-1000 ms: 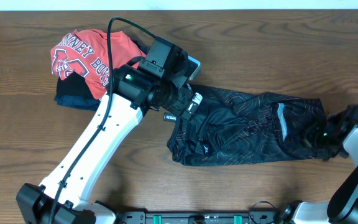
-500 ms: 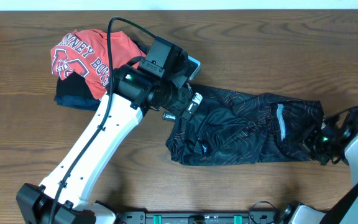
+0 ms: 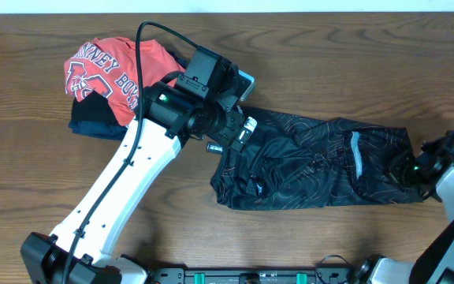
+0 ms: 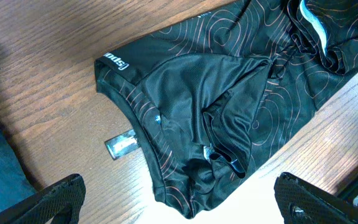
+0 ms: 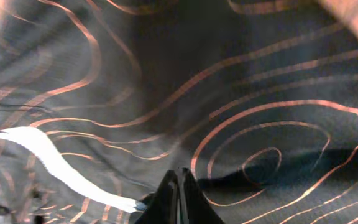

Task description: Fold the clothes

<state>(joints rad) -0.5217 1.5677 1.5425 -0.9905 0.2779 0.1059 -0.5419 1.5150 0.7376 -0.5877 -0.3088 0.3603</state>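
Shifted slightly rightward at jersey [image 3: 314, 166] end with right gripper [image 5: 179, 182] clenched, grasp unconfirmed, left gripper [image 4: 188, 199] released above. Folding pending.

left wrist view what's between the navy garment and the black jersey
Bare wooden table with one small grey tag by the jersey's hem, seen in the left wrist view.

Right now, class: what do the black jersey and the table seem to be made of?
Black jersey: probably thin synthetic sports fabric; slight sheen, soft folds. Table: wood or wood-look laminate, matt brown; visible grain lines.
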